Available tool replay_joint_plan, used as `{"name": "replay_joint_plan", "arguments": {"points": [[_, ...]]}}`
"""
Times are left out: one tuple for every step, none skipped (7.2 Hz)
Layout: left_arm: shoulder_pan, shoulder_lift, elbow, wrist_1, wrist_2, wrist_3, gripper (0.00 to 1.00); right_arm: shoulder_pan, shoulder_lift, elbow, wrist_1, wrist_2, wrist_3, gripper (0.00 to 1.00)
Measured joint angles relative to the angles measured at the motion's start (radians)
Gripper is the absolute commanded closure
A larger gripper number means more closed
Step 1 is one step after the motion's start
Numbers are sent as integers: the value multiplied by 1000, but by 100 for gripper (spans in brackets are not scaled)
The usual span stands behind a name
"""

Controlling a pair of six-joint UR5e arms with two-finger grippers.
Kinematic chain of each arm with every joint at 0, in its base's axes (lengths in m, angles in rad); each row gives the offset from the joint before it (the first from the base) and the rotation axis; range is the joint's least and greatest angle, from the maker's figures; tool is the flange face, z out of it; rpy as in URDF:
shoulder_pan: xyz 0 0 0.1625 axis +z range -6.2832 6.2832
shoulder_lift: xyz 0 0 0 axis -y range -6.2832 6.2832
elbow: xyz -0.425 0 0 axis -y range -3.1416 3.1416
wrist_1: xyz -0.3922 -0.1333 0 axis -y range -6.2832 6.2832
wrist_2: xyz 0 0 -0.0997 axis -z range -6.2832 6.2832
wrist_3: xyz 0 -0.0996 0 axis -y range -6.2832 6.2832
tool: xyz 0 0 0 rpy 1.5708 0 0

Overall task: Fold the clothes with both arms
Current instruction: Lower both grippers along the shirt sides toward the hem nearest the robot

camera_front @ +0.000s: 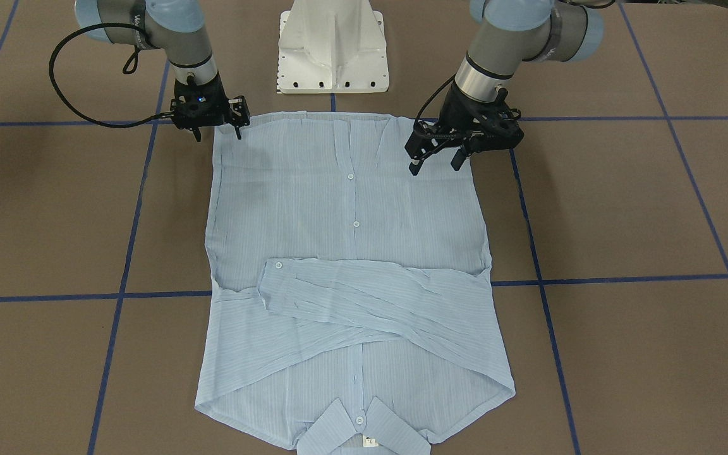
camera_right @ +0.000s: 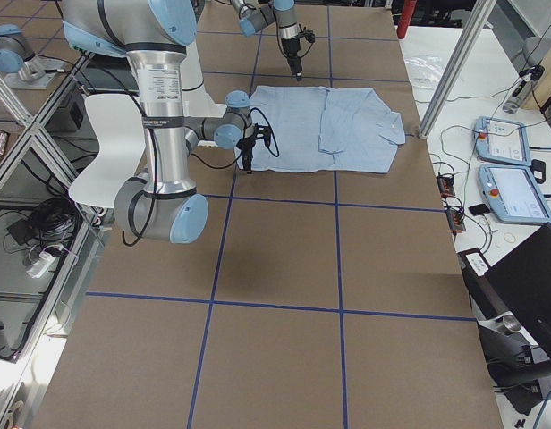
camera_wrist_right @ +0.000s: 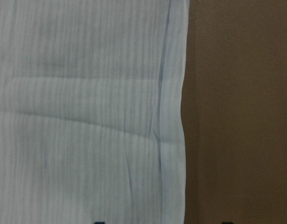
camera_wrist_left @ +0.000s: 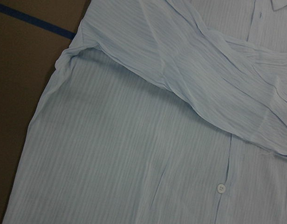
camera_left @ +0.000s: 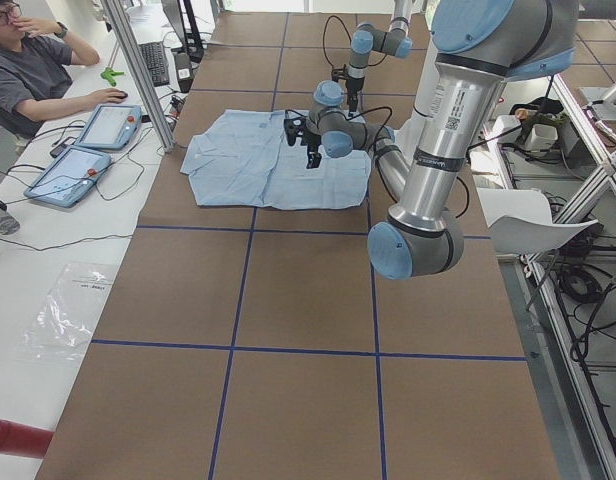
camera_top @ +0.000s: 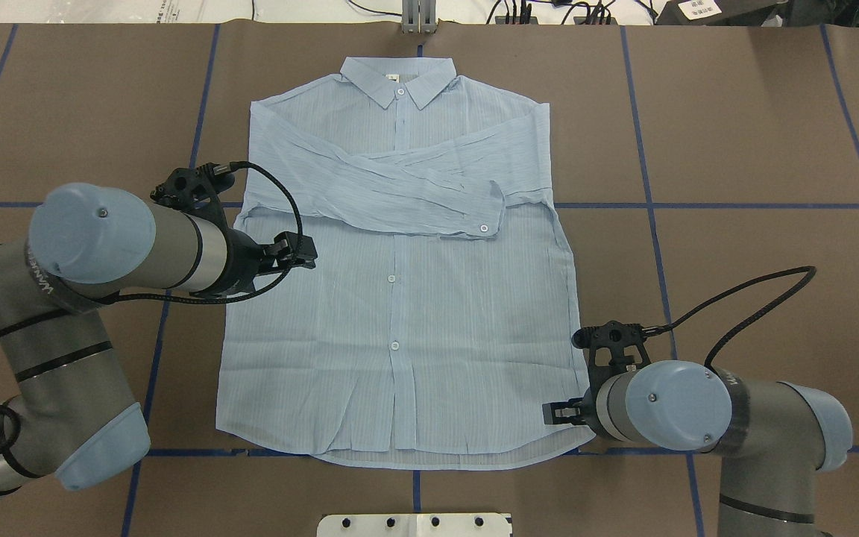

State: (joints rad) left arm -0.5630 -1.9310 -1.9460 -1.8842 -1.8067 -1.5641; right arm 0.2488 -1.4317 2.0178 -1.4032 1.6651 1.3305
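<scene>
One camera looks steeply down from the operators' edge of the table (camera_front: 655,208), another from the opposite edge; two look along it from either end (farther back). Both wrist cameras sit close above the shirt (camera_wrist_left: 134,154), which every view shares.

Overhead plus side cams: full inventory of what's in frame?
shirt: one, pale blue, flat on the table, collar far from the robot, sleeves folded across the chest.
table: one, brown with blue tape grid, under the shirt.
pedestal base: one, white, at the table's robot edge.
side desk: one, white, beside the table.
tablets: two, light-blue screens, on it.
operator: one, grey top, seated there.
left gripper: one, black, open, above the shirt's left edge.
right gripper: one, black, open, over the right hem corner.
</scene>
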Motion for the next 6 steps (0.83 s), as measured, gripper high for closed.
{"name": "replay_joint_plan", "arguments": {"points": [[0,-1,0,0,1,-1,0,-3,0,0,-1,2,1,36],[0,-2,-1,0,1,-2,0,-4,0,0,-2,3,1,38],[0,-3,0,0,1,-2,0,-4,0,1,-2,4,2,44],[0,-4,0,0,1,-2,0,-4,-1,1,-2,5,4,54],[0,-5,1,0,1,-3,0,-4,-3,2,-2,5,6,54],[0,-7,1,-1,1,-4,0,-4,-6,4,-2,5,8,53]]}}
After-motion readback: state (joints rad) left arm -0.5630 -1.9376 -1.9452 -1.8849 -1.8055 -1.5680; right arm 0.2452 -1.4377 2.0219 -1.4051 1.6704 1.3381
